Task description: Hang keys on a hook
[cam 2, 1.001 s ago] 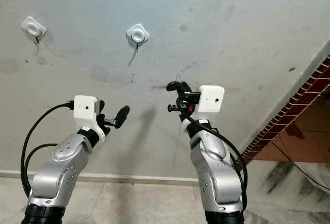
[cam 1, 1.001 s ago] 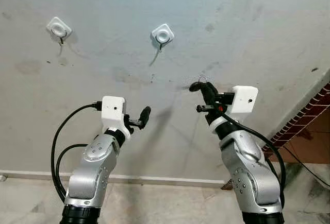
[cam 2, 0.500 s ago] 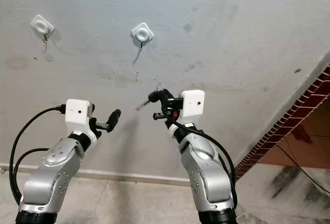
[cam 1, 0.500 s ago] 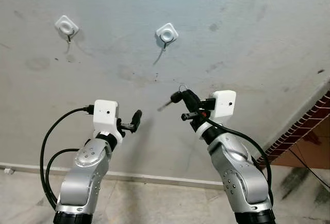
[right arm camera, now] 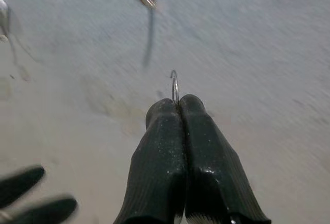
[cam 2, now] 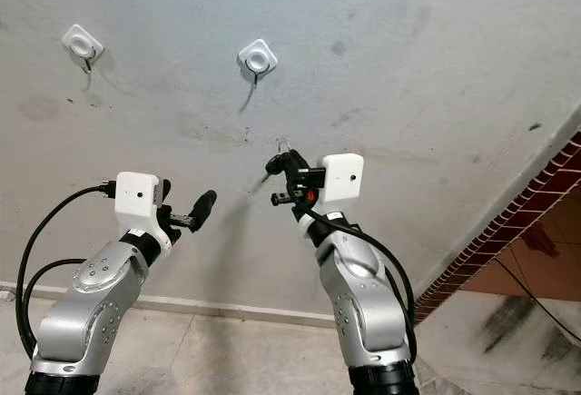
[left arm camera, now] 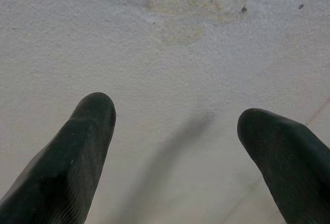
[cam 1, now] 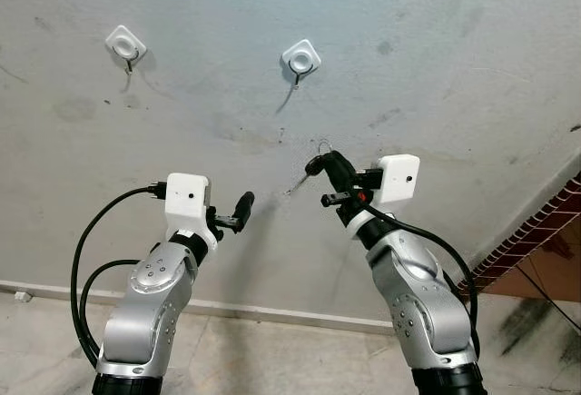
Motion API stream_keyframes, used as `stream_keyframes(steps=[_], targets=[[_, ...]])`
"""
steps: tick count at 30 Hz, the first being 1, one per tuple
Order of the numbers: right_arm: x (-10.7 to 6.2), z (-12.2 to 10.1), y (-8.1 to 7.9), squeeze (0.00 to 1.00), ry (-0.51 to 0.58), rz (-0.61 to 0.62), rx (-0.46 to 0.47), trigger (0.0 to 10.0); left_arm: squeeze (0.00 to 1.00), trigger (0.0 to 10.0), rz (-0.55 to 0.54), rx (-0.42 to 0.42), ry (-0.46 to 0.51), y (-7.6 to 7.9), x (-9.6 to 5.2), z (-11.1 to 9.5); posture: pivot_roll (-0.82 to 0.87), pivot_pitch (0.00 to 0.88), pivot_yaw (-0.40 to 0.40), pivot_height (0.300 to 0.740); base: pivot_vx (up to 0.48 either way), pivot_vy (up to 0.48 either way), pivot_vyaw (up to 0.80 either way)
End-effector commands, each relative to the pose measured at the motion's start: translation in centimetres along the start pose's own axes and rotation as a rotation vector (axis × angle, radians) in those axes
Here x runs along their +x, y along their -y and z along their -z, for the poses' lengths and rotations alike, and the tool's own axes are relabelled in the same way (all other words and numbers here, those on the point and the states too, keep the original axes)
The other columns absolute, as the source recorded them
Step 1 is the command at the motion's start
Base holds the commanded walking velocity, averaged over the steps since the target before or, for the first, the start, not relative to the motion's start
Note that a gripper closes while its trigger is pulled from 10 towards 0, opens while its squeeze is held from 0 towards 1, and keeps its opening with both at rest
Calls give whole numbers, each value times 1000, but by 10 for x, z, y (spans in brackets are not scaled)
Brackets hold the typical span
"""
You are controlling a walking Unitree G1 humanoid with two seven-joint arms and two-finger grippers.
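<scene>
Stained grey wall (cam 1: 436,68), two hooks (cam 1: 300,55) (cam 1: 125,43). Right claw (right arm camera: 178,103) clamped on key ring (right arm camera: 174,85); left claw (left arm camera: 175,126) apart.

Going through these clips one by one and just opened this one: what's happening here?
The robot faces a grey wall with two white hooks, and the key ring is not yet on either. Its right gripper is shut on a thin metal key ring, held up below the nearer hook. The other hook sits further to the robot's left. The left gripper is raised beside it, open and holding nothing.
</scene>
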State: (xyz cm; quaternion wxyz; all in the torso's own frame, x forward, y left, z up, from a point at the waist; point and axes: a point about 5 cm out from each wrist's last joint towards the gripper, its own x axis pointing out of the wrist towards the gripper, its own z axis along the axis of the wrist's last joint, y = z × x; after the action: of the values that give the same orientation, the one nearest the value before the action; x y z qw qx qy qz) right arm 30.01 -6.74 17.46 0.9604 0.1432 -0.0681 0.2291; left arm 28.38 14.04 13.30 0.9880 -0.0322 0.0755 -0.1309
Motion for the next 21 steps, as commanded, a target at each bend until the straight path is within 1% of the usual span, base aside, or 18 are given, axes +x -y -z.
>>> stream_keyframes(steps=[1, 6, 12, 21], targets=[[5, -5, -5, 0, 27, -31, -4, 10000, 0, 10000, 10, 1, 6, 2, -1, -3, 186, 55, -53, 740, 0, 0, 0], [22, -12, -13, 0, 64, -76, 30, 10000, 0, 10000, 10, -4, 9, 3, -3, -4, 199, 57, -58, 740, 0, 0, 0], [29, -14, -18, 0, 89, -121, 54, 10000, 0, 10000, 10, -4, 11, 3, -3, -5, 209, 57, -56, 740, 0, 0, 0], [42, -23, -22, 0, 141, -137, 99, 10000, 0, 10000, 22, -6, 18, 5, -2, -8, 215, 57, -53, 740, 0, 0, 0]])
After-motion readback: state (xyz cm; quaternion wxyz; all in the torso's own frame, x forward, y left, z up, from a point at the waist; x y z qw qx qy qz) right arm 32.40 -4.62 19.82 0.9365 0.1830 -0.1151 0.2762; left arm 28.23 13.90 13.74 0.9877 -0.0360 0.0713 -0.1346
